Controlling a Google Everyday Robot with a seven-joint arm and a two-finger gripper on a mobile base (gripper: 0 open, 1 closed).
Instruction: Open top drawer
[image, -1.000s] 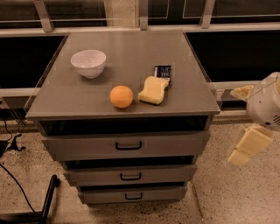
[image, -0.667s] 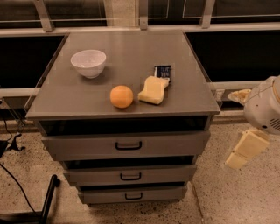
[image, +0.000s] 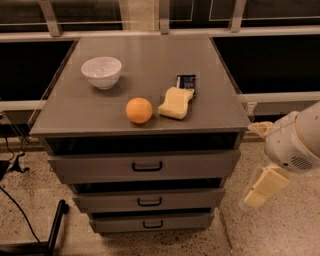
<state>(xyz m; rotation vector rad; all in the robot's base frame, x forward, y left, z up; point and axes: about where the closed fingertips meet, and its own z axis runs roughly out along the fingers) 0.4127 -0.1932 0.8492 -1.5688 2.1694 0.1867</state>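
Right now the gripper (image: 261, 187) hangs low, well right of the cabinet (image: 150, 60); it is parted wide. Swinging in, it could clip the cabinet's corner or catch the middle drawer (image: 100, 202) instead. The top drawer (image: 95, 168) sits closed just under the tabletop, front facing us, long axis left-to-right.
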